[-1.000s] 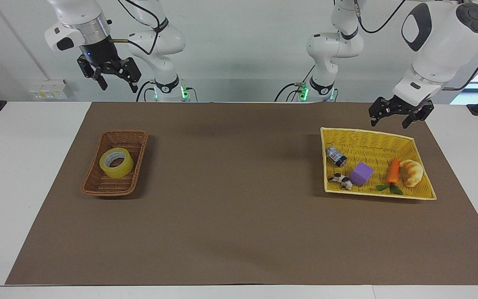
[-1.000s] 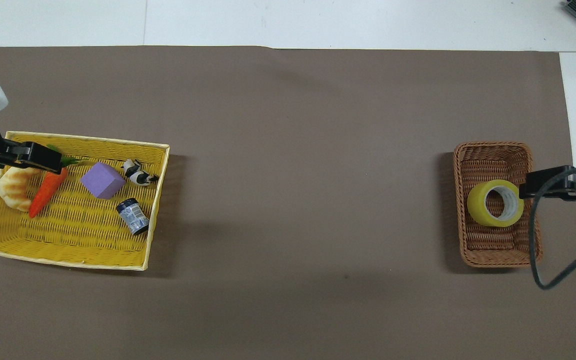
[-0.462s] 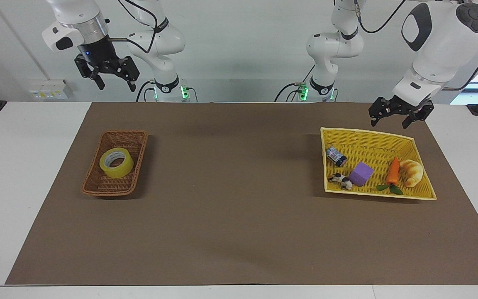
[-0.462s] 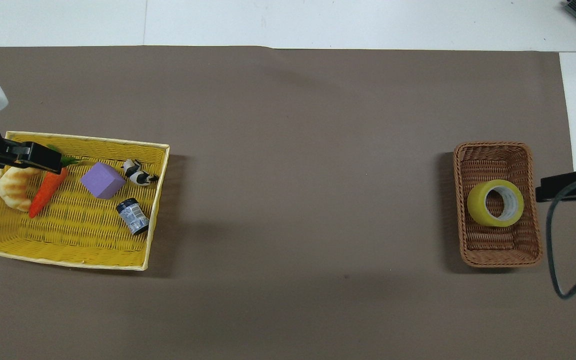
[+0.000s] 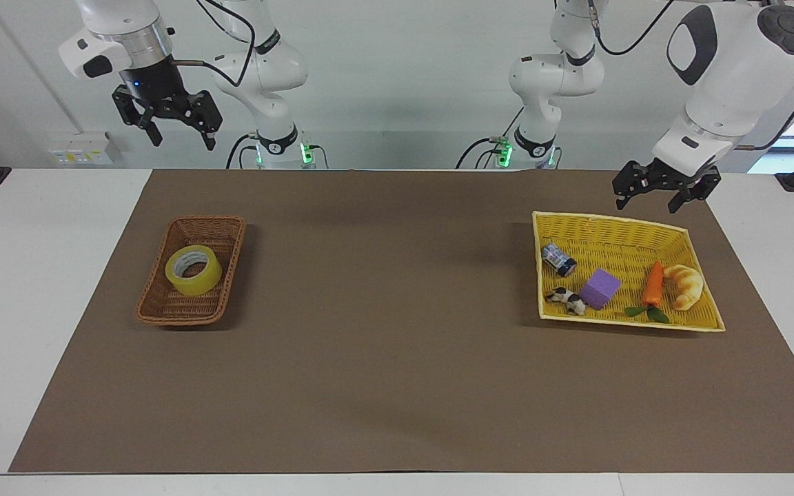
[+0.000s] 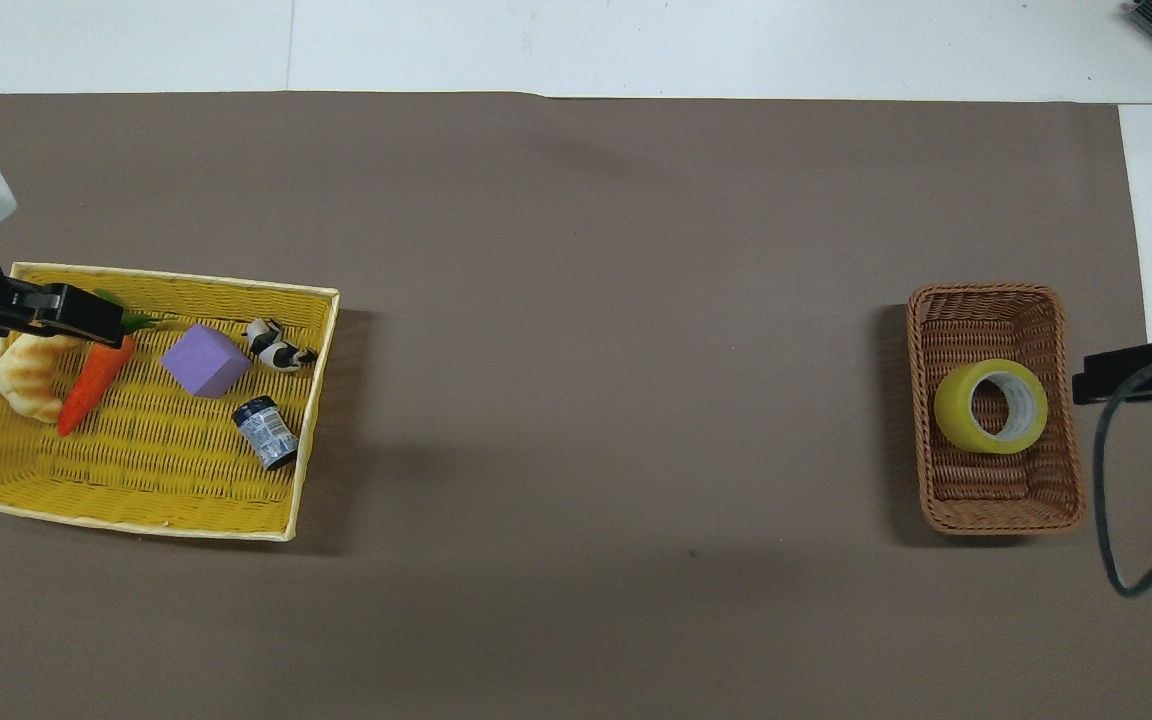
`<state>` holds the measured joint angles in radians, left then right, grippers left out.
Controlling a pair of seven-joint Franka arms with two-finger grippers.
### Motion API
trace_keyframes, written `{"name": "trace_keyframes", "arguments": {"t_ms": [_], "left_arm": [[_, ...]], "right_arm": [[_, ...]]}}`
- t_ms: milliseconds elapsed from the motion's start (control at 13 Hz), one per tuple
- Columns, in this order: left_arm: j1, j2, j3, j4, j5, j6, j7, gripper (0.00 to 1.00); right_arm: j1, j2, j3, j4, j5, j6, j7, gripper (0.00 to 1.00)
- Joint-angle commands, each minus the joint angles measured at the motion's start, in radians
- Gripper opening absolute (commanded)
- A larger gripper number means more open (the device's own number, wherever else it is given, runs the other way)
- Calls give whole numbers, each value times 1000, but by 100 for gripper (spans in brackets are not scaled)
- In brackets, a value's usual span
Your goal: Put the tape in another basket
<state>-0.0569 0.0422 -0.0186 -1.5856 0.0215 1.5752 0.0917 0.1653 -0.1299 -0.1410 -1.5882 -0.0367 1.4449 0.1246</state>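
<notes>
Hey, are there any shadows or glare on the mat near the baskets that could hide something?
Facing view: soft shadows beside the brown basket and the yellow basket, hiding nothing; the tape shows plainly. Overhead view: a soft shadow beside each basket, no glare on the mat.

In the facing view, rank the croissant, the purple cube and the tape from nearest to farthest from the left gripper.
From the left gripper, raised over the yellow basket's rim:
1. Croissant, in the yellow basket.
2. Purple cube, same basket, more toward the table's middle.
3. Tape, in the brown basket at the right arm's end.
</notes>
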Motion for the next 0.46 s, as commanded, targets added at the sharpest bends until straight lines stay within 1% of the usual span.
{"name": "trace_keyframes", "arguments": {"t_ms": [0,385], "left_arm": [[8,4,-7,10,14,-17,8,100],[8,4,-7,10,14,-17,10,100]], "right_arm": [[-15,-7,4,-4,20,-12,-22,100],[-15,-8,4,-4,3,-11,-23,100]]}}
